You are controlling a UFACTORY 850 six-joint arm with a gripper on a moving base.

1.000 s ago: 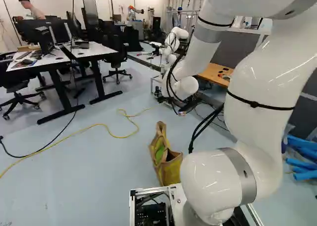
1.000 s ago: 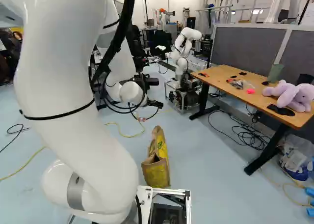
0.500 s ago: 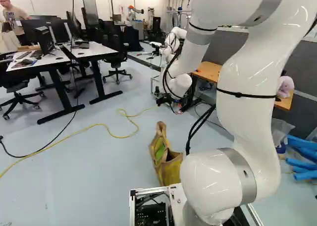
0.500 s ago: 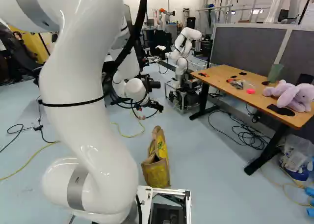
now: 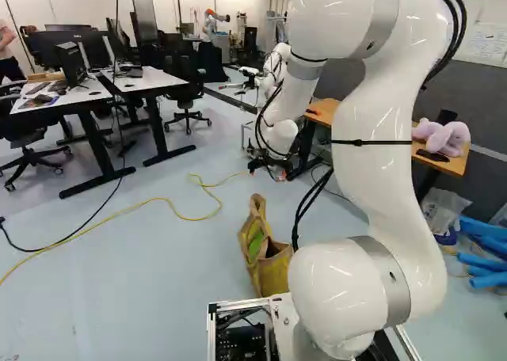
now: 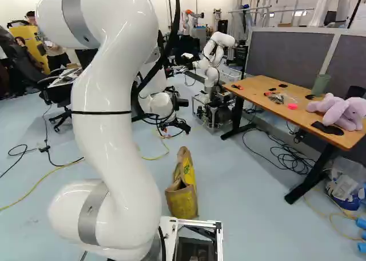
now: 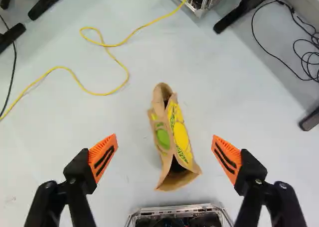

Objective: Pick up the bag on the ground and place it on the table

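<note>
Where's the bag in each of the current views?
Left base view: lower middle, left of the arm.
Right base view: bag at lower middle, right of the arm.
Wrist view: ahead of the end effector, between its open fingers.
Shared landmark: the yellow cable.

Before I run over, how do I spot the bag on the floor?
In the right base view, find the wooden-topped table with the pale purple plush toy. On the floor to its left is a tan bag with yellow and green patches. The yellow cable nearby is thin and winding; the bag is chunky and open.
</note>
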